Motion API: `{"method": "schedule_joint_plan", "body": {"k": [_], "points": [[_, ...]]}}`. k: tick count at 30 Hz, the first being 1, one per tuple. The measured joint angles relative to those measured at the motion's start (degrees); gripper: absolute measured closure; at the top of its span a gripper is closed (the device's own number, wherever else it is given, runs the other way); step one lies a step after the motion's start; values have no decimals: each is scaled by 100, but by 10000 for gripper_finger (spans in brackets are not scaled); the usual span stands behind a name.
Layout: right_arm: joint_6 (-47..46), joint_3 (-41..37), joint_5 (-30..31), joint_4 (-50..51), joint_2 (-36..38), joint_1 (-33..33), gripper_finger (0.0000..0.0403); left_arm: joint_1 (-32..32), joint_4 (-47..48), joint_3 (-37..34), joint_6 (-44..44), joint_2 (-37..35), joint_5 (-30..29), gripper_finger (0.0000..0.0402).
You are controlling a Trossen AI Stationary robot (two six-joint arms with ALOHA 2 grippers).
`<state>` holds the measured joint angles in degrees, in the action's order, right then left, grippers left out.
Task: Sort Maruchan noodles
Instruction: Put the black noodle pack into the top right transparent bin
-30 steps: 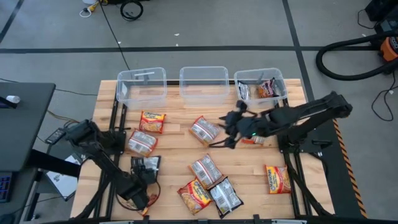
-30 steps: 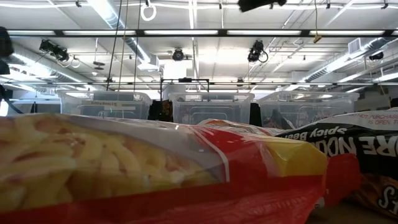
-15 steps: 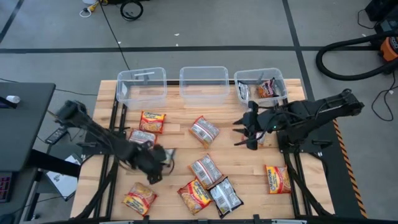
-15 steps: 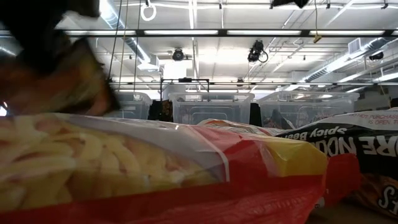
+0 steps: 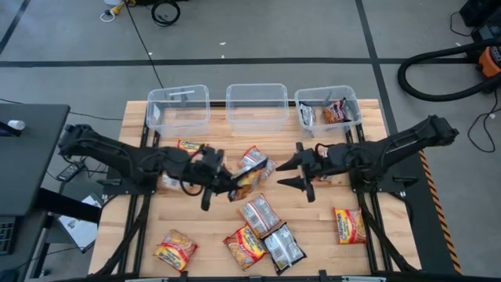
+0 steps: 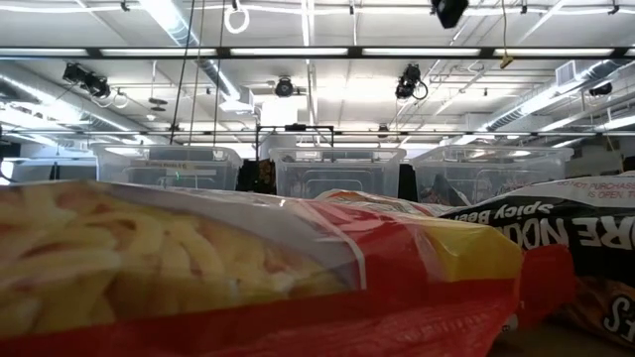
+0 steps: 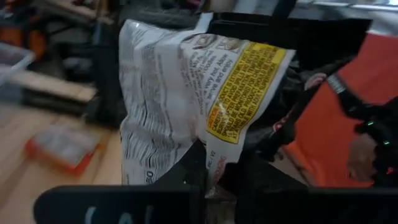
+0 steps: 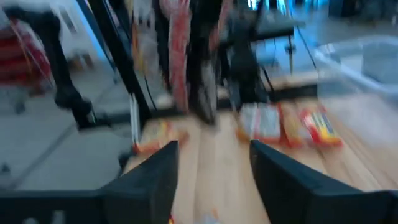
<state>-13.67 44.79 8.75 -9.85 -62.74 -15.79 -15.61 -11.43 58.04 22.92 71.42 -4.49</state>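
1. The left gripper (image 5: 227,186) is pinched on a crinkly white-and-yellow plastic noodle packet (image 7: 193,93), held above the middle of the wooden table (image 5: 313,223).
2. The right gripper (image 5: 301,175), toward 3 o'clock of that packet, is spread and empty.
3. Risk: the slick film is gripped by one edge only; it may slip out, or the two nearby grippers may collide.
4. Other flat packets lie scattered toward 6 o'clock; three clear plastic bins (image 5: 256,104) stand at 12 o'clock.

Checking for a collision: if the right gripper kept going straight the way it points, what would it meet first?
Probably the packet held by the left gripper; the open right gripper points at it, though heights are unclear.
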Motion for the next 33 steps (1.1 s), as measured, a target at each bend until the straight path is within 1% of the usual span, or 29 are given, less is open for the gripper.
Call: {"method": "schedule_joint_plan", "body": {"k": [4, 6, 8, 11, 14, 17, 21, 26, 33], "points": [[178, -40, -19, -829, -238, 7, 135, 216, -1100, -2, -149, 398, 452, 358], [310, 20, -150, -976, -329, 17, 113, 317, -1647, 8, -140, 639, 662, 358], [392, 93, -357, -1190, -405, 24, 96, 382, -1937, -8, -107, 823, 853, 358], [435, 96, -656, -1395, -422, 24, 84, 435, -2427, 4, -107, 1034, 1052, 357], [424, 99, -995, -1568, -435, 28, 87, 470, -2750, 17, -161, 1158, 1077, 357], [242, 103, -1215, -1957, -463, 28, 98, 550, -2774, 15, -175, 1246, 1097, 357], [73, 103, -1180, -2370, -510, 35, 129, 682, -2828, 15, -247, 1322, 1097, 356], [-295, 103, -1133, -2526, -564, 160, 187, 840, -2937, 13, -305, 1345, 1110, 356], [-311, 103, -1123, -2529, -588, 340, 269, 898, -2912, 13, -216, 1344, 976, 348]]}}
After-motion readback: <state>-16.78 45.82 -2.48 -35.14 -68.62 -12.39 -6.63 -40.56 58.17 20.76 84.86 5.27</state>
